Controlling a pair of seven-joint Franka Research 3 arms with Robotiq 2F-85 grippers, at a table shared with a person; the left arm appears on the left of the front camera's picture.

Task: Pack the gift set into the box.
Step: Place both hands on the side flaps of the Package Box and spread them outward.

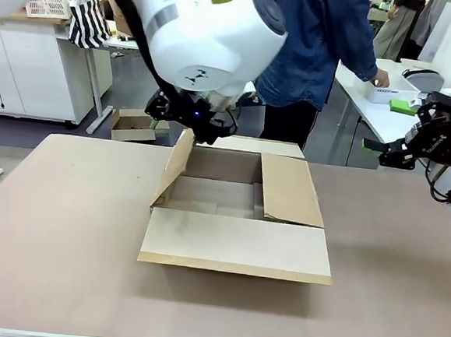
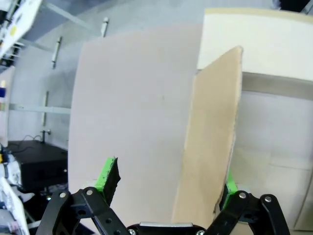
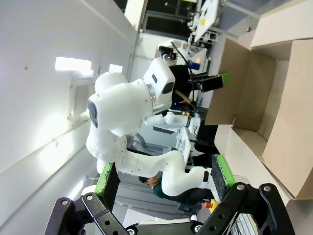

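Left gripper [image 1: 192,117], seen from the front, hangs over the cardboard box [image 1: 235,243] at mid-tabletop [image 1: 65,218], straddling the top edge of the box's left flap [image 1: 175,164]. That flap leans half-raised, probably so that it can be pushed outward to clear the opening. The front and back flaps lie spread, the right one is folded inward over part of the opening, and the box floor is bare cardboard. The right gripper [image 1: 400,135] hovers off the tabletop's right edge, out of the way.

Left wrist view: the jaws stand wide, with the flap [image 2: 210,137] between the green pads [image 2: 108,176], close to one and unclamped.

Right wrist view: the right gripper [image 3: 164,181] gapes, holding nothing, facing the box [image 3: 274,98].
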